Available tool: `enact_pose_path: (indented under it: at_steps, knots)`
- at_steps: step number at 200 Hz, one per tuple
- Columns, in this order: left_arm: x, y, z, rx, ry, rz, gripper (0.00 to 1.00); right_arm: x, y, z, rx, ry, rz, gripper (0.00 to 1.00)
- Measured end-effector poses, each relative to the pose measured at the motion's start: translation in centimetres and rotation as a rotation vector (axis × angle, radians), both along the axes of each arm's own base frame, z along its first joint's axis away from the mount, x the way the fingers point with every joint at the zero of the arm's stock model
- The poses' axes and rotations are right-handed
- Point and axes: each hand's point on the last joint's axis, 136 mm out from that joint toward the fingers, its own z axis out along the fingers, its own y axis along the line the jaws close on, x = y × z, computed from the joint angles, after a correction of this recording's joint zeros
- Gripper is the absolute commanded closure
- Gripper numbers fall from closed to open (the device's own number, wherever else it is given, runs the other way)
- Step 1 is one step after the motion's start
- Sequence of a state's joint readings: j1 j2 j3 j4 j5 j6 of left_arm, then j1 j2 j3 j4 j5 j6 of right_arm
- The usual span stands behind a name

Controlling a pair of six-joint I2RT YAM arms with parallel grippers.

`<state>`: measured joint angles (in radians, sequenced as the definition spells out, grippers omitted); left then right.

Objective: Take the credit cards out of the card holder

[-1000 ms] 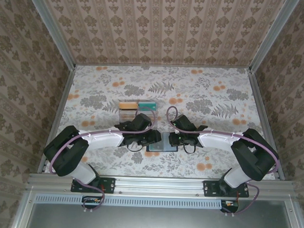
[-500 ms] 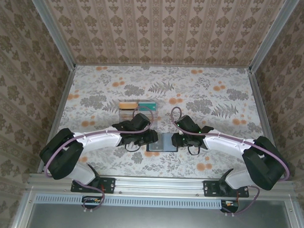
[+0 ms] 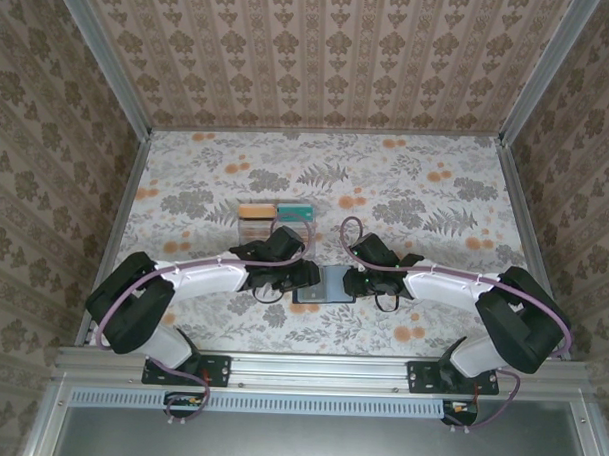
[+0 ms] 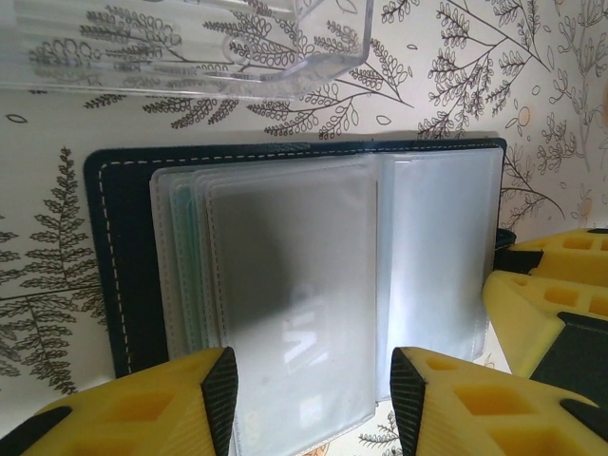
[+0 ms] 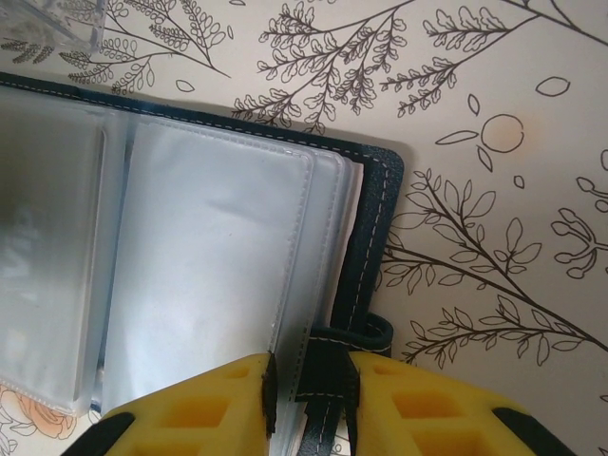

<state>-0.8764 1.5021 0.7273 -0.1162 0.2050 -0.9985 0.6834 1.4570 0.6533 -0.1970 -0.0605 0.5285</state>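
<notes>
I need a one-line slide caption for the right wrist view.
Right gripper straddles the strap of the open dark blue stitched card holder.

1. Seen from above, with 12 o'clock pointing away from the arm bases, the card holder (image 3: 325, 286) lies spread flat on the table (image 3: 436, 193), at its near middle.
2. The left gripper (image 3: 303, 278) sits at the holder's 9 o'clock edge; its fingers stand wide apart, astride the stacked sleeves (image 4: 285, 285).
3. The right gripper (image 3: 351, 282) sits at the holder's 3 o'clock edge; its fingers stand part open on either side of the holder's strap (image 5: 321, 380).
4. A tray (image 3: 276, 232) stands at the holder's 11 o'clock, just beside it; two credit cards (image 3: 255, 211) lie side by side at the tray's far end, the second card (image 3: 296, 210) at the first's 3 o'clock.
</notes>
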Motion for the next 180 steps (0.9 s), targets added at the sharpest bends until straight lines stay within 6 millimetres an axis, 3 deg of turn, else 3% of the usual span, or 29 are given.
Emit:
enact_pose_path:
  at_steps: [114, 180]
  knots:
    - [-0.1, 0.1, -1.0, 0.021, 0.020, 0.000, 0.51, 0.1, 0.1, 0.0, 0.004, -0.004, 0.000, 0.72]
    - [0.1, -2.0, -0.4, -0.074, 0.020, -0.034, 0.48, 0.1, 0.2, -0.1, 0.007, -0.001, 0.000, 0.72]
